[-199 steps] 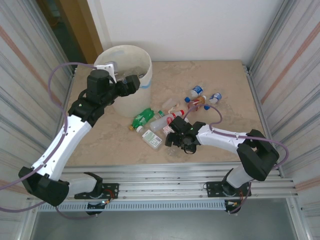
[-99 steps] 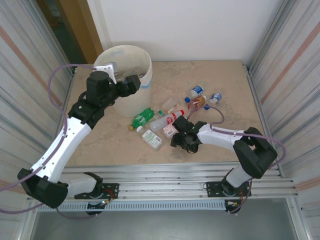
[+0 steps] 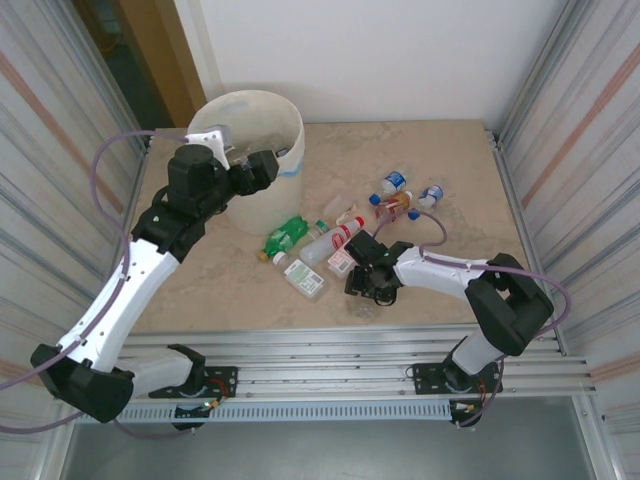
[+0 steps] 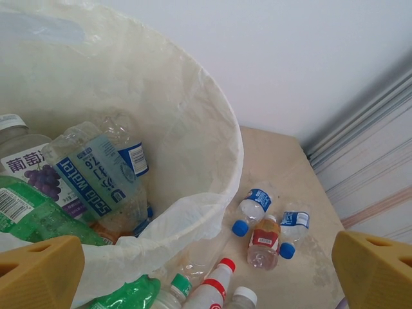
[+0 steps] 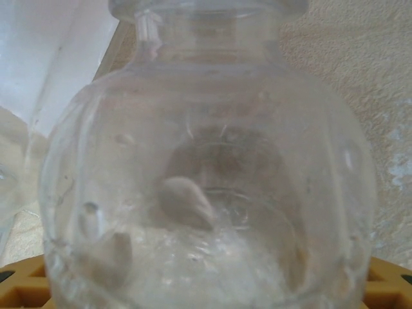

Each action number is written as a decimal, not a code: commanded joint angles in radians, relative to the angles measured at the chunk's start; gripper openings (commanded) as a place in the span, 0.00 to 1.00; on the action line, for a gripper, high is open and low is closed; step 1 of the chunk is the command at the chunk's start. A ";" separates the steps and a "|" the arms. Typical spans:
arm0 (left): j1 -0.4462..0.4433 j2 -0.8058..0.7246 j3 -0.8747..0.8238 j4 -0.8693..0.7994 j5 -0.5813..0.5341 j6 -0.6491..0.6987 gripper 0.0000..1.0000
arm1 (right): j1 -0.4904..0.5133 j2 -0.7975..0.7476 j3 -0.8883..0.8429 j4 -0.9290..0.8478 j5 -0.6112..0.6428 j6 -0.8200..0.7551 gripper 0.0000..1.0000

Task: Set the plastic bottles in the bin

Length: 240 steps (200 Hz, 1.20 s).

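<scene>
Bottles (image 3: 303, 278) lay in two lots: several inside the bin (image 3: 292, 125) at the far left of the desk (image 3: 460, 150), the others loose on the desk between the bin and the right arm. One clear bottle (image 5: 206, 180) sat between the right fingers (image 5: 14, 291). In the right wrist view its long axis ran straight away from the wrist, neck farthest and round shoulders nearest the camera. Its mouth was cut off at the top edge, so whether it had a cap I cannot tell. The yellow fingers showed at the bottom corners, one at each flank of the bottle, and whether they pressed it I cannot tell.

The green bottle (image 3: 288, 236) lay on its side just beside the bin's foot, its axis slanting from near left to far right. Next to it the red-capped bottle (image 3: 338, 240) lay on a like slant, cap toward the far right. Farther right, the blue-capped bottles (image 4: 252, 207) and a brown bottle (image 4: 264, 239) lay close together.

The left fingers (image 4: 40, 270) hung wide apart by the bin's rim with nothing between them. Inside the bin a blue-labelled bottle (image 4: 96, 170) lay tilted. A grape-labelled bottle (image 4: 22, 164) beside it was cut off at the left edge. The bag (image 4: 193, 212) draped over the rim.
</scene>
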 commanded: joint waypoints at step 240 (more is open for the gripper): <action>-0.076 -0.026 0.045 -0.003 0.203 -0.011 0.99 | 0.005 -0.492 0.086 0.425 0.036 -0.617 0.35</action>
